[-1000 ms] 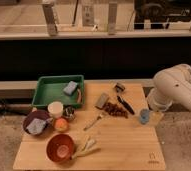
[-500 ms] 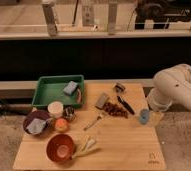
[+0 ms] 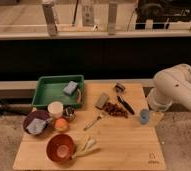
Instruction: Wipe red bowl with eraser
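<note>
The red bowl [image 3: 59,147] sits at the front left of the wooden table [image 3: 124,145], round and orange-red with a paler centre. The eraser [image 3: 102,100], a small flat grey block, lies near the table's middle back, beside a pile of dark red bits. The white robot arm [image 3: 176,90] stands at the table's right edge. Its gripper [image 3: 145,117] hangs high at the right edge, by a small blue object, far from both the bowl and the eraser.
A green tray [image 3: 51,90] with a blue-grey sponge [image 3: 70,88] stands at back left. A purple bowl [image 3: 36,122], a white cup [image 3: 55,108], an orange ball [image 3: 62,124], a fork [image 3: 93,121] and a black-handled tool [image 3: 125,104] lie around. Pale sticks [image 3: 88,146] lie beside the red bowl.
</note>
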`<state>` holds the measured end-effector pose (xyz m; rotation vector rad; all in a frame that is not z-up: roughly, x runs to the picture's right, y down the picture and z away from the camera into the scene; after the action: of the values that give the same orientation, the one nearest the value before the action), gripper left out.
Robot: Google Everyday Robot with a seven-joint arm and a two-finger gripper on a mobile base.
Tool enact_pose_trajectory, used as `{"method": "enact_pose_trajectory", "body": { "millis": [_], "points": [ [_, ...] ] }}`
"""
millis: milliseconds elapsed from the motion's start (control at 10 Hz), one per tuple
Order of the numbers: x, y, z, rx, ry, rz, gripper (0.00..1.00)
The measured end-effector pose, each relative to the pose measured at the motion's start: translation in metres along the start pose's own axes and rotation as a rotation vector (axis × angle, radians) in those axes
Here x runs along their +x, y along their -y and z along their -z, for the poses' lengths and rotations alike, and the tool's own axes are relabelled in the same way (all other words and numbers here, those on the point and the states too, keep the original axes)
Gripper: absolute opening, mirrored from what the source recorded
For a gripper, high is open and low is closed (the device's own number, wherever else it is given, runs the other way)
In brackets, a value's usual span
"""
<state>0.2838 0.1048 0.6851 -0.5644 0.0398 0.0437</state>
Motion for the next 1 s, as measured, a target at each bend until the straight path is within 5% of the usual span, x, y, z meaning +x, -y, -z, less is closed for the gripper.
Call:
{"method": "enact_pose_trajectory", "body": {
  "millis": [500,1000],
  "points": [
    [-0.002,0.0,-0.001,0.001,0.0,0.006,0.8],
    [-0.065,0.016,-0.009,0.026,0.005,0.136,0.8]
  ]
}}
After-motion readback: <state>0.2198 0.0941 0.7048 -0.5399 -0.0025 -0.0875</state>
